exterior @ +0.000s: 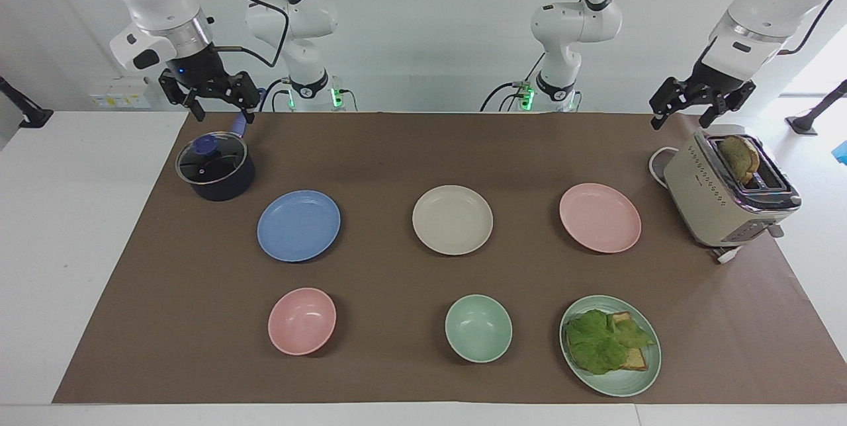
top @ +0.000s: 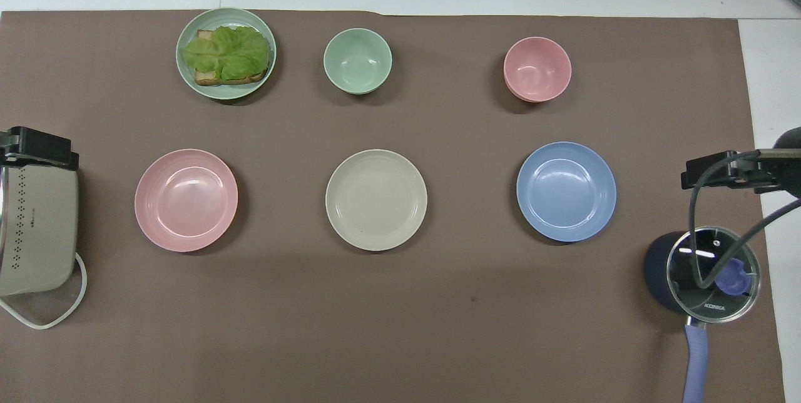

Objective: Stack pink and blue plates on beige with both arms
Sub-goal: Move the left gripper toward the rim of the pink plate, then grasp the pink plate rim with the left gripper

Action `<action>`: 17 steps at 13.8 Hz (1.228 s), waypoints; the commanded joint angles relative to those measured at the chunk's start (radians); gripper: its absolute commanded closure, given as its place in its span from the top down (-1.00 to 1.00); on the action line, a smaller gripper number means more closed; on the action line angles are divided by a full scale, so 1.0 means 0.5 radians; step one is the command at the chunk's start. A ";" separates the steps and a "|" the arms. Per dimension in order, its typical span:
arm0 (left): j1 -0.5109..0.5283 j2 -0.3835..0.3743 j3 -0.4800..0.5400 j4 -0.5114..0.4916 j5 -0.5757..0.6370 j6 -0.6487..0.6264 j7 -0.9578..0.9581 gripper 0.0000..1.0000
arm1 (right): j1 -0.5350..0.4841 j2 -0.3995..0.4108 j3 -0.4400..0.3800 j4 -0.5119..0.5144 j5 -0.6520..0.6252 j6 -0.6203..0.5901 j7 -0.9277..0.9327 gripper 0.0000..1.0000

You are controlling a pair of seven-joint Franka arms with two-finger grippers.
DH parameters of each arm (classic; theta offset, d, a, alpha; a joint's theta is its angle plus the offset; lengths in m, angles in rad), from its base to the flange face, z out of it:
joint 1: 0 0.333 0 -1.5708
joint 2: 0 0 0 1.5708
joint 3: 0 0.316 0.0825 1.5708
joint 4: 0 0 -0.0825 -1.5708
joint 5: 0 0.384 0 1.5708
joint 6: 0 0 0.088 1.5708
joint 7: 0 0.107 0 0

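Three plates of equal size lie in a row on the brown mat. The beige plate (exterior: 452,219) (top: 376,199) is in the middle. The blue plate (exterior: 298,225) (top: 566,191) lies toward the right arm's end and the pink plate (exterior: 600,217) (top: 186,199) toward the left arm's end. All three are empty and apart from each other. My right gripper (exterior: 222,108) (top: 719,171) hangs open and empty over the pot. My left gripper (exterior: 681,120) (top: 40,146) hangs open and empty over the toaster.
A dark lidded pot (exterior: 215,167) stands at the right arm's end and a beige toaster (exterior: 728,194) holding a slice at the left arm's end. Farther from the robots stand a pink bowl (exterior: 302,321), a green bowl (exterior: 478,328) and a green plate (exterior: 635,380) with lettuce on toast.
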 commanded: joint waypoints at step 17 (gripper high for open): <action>0.124 0.212 0.011 -0.917 -0.008 1.010 0.049 1.00 | -0.026 0.024 0.008 0.036 0.030 -0.003 -0.035 1.00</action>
